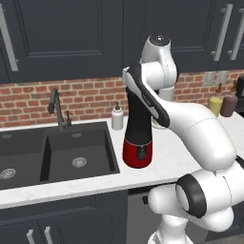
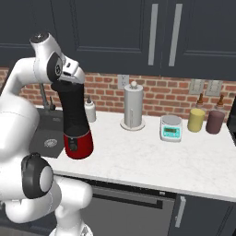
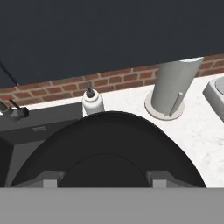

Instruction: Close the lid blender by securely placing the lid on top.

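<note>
The blender [image 1: 138, 138] stands on the white counter just right of the sink, a black jar on a glossy red base [image 2: 77, 144]. My gripper [image 2: 69, 82] sits right on top of the jar, pointing down. In the hand view the black round lid [image 3: 109, 140] lies directly below the hand and spans most of the width. My gripper [image 3: 105, 180] is open. Its fingertips [image 3: 50, 181] stand wide apart, one on each side of the lid's inner circle. The far rim of the lid is not hidden by my hand.
A white soap bottle [image 2: 90, 110] stands behind the blender by the brick wall. The paper-towel roll [image 2: 133, 108], a small scale [image 2: 171, 127] and two bottles [image 2: 197, 119] stand further right. The dark sink [image 1: 71, 152] and faucet [image 1: 57, 107] lie left.
</note>
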### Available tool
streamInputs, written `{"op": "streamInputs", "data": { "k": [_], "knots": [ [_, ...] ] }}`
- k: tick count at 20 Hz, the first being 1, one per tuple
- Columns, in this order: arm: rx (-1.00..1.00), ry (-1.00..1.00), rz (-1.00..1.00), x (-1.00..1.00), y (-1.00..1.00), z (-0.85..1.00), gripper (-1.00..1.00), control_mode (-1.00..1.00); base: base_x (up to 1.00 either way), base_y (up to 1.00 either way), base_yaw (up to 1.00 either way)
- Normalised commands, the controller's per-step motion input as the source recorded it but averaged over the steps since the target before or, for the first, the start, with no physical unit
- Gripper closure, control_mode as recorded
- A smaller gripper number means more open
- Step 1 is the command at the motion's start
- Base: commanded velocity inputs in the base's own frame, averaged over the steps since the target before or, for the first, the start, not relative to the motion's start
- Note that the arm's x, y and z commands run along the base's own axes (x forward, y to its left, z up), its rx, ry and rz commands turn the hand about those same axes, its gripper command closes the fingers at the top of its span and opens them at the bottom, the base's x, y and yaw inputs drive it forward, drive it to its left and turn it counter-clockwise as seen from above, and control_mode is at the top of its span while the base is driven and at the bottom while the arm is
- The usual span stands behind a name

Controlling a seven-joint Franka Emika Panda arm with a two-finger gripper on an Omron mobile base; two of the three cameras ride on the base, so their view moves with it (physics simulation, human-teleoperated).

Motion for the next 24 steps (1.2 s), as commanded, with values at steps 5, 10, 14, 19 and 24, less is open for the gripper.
{"op": "streamInputs", "data": {
  "k": [5, 10, 14, 19, 24],
  "knots": [
    [0.0, 0.0, -0.05, 0.14, -0.01, -0.26, 1.0, -1.0, 0.0, 0.0, 0.0],
    [0.0, 0.0, -0.05, 0.09, -0.07, -0.26, 1.0, -1.0, 0.0, 0.0, 0.0],
    [0.0, 0.0, -0.05, 0.12, -0.1, -0.21, 1.0, -1.0, 0.0, 0.0, 0.0],
    [0.0, 0.0, -0.04, 0.15, -0.06, -0.19, 1.0, -1.0, 0.0, 0.0, 0.0],
    [0.0, -0.01, -0.03, 0.18, -0.01, -0.17, 1.0, -1.0, 0.0, 0.0, 0.0]
  ]
}}
